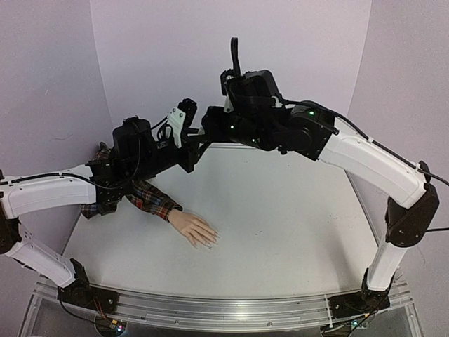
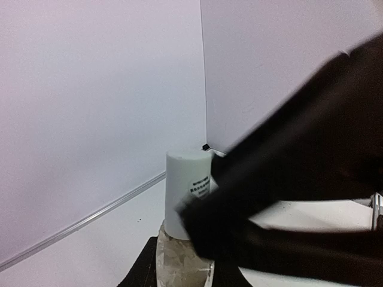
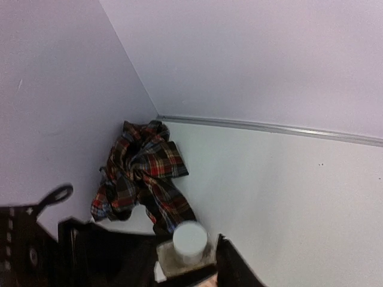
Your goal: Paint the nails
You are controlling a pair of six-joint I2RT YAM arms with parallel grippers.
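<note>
Nails (image 1: 210, 239), tiny and pale, tip the smooth peach fingers of a mannequin hand (image 1: 194, 228) lying flat on the white table (image 1: 295, 232), its wrist in a rumpled red plaid sleeve (image 1: 151, 199). Up and behind that hand, well above the tabletop, the left gripper (image 2: 182, 263) is clamped on a small white bottle (image 2: 187, 191), a plain cylinder with a printed label, seated between pale padded fingers. The right gripper (image 1: 209, 132), a blurred dark shape, reaches the bottle's side; whether its jaws are apart I cannot tell.
</note>
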